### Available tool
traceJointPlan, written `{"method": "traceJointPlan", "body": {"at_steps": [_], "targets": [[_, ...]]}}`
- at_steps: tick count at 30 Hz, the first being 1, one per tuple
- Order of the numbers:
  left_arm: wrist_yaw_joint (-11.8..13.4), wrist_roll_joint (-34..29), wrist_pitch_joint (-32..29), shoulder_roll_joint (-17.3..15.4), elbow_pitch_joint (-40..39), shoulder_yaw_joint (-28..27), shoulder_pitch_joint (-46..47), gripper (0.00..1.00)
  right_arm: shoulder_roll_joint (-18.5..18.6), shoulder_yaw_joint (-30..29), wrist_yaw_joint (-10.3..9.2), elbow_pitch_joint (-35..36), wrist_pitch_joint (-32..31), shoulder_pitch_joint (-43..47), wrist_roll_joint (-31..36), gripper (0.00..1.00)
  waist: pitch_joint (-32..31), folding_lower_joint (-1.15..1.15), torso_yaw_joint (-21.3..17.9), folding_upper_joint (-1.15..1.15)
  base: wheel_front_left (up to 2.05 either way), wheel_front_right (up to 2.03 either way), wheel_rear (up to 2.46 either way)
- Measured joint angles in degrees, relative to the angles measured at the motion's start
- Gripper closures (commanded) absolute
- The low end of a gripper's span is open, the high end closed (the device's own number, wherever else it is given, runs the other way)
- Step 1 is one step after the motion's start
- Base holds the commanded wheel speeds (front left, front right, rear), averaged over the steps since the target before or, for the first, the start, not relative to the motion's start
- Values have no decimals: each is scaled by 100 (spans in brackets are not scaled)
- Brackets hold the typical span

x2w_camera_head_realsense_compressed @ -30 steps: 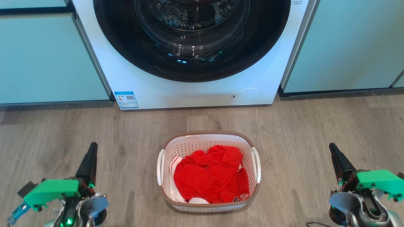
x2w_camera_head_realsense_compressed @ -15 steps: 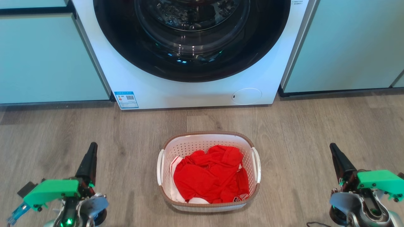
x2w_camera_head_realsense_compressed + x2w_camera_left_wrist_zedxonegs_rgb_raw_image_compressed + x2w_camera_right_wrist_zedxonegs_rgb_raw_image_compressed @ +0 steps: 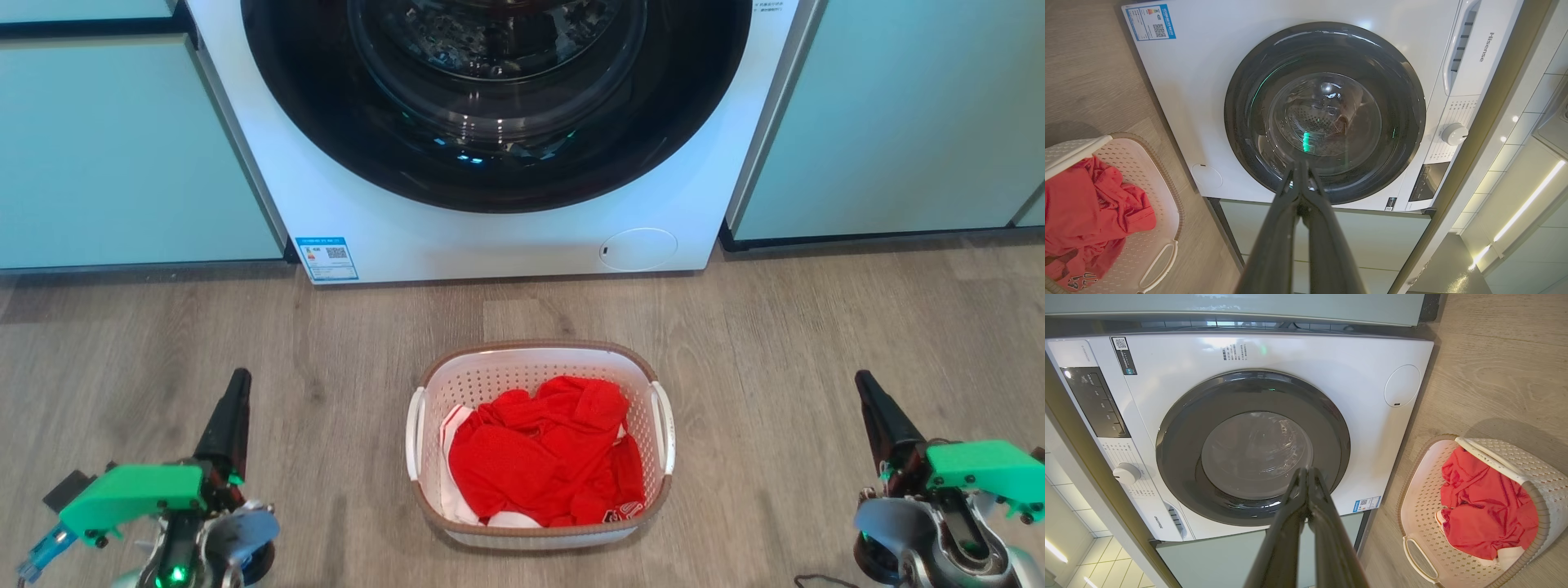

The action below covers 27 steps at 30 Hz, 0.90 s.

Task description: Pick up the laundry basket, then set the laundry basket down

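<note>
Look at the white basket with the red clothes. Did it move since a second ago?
No. The laundry basket sits at the same spot, its far rim just as far from the washing machine as before.

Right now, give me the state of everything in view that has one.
laundry basket: upright on the floor, ungripped, holding clothes.
red clothes: crumpled inside the basket.
washing machine door: shut.
left gripper: shut, empty, apart from the basket.
right gripper: shut, empty, apart from the basket.
</note>
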<state>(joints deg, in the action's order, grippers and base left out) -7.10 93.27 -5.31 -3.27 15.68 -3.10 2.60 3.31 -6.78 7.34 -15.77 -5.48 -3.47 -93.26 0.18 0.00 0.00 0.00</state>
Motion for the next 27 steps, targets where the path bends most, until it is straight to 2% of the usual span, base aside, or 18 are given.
{"method": "traceJointPlan", "body": {"at_steps": [27], "targets": [[0, 0, -24, 16, 0, -88, 1, 100, -55, -33, 0, 0, -9, 0, 34, 100, 0, 0, 0, 0, 0, 0, 0]]}}
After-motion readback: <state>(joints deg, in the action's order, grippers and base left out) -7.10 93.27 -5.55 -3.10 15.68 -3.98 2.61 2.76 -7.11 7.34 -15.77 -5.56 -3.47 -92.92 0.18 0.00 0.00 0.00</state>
